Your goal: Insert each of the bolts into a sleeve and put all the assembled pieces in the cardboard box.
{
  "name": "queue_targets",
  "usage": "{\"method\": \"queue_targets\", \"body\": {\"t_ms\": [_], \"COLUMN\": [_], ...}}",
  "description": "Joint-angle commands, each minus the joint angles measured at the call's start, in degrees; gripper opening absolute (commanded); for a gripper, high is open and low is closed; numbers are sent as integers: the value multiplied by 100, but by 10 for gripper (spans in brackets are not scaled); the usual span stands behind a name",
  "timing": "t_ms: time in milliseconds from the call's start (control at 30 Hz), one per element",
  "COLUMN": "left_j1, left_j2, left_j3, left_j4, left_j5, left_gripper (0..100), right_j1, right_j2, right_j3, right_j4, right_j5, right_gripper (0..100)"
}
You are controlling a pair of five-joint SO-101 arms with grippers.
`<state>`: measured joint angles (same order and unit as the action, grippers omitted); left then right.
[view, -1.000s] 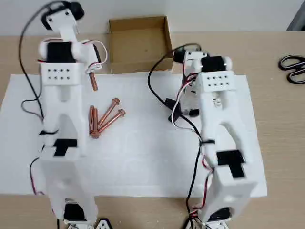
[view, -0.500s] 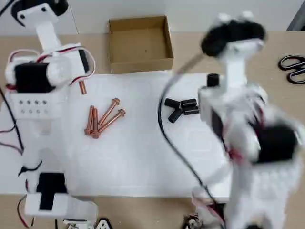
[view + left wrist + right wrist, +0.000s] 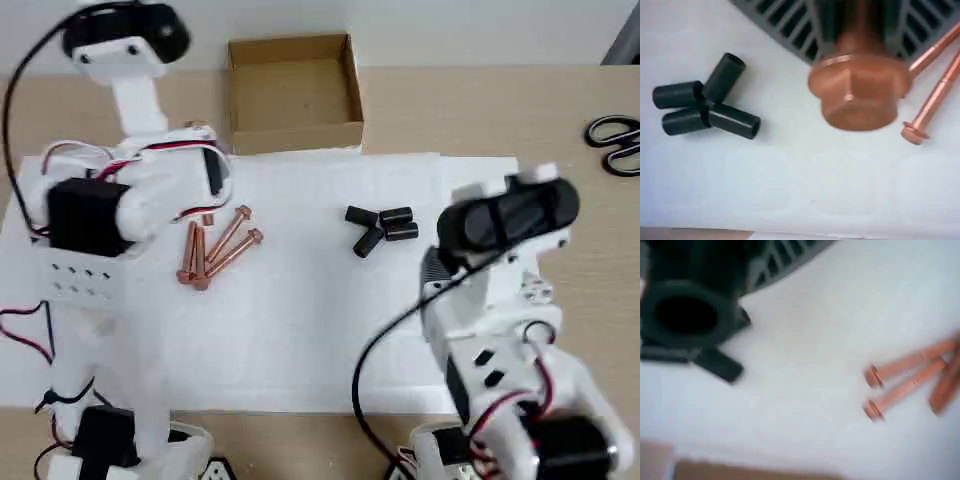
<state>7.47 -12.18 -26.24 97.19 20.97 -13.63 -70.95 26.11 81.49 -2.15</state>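
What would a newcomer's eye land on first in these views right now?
The copper bolt gripped in the left tool, head toward the wrist camera, and the black sleeve gripped in the right tool, its bore open to view. On the white sheet lie loose bolts near the left arm and a cluster of loose sleeves toward the right; the cardboard box sits empty just beyond the sheet's far edge.

five bolts (image 3: 857, 95), five sleeves (image 3: 734, 121), one cardboard box (image 3: 295, 137), one scissors (image 3: 612, 143).
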Motion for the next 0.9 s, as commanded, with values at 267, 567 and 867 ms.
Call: {"method": "queue_targets", "body": {"t_ms": [267, 567, 867], "left_j1": [870, 1266, 1459], "left_j2": [-255, -607, -2374], "left_j3": [338, 312, 1138], "left_j4": [-1248, -2092, -2374], "left_j5": [281, 141, -580], "left_gripper": [6, 6, 6], "right_j1": [-462, -462, -497], "right_j2": [-2703, -3292, -3292], "right_j3": [3912, 5345, 5767], "right_j4": [-2501, -3407, -3714], "right_j5": [-26, -62, -62], "right_gripper": [4, 4, 4]}}
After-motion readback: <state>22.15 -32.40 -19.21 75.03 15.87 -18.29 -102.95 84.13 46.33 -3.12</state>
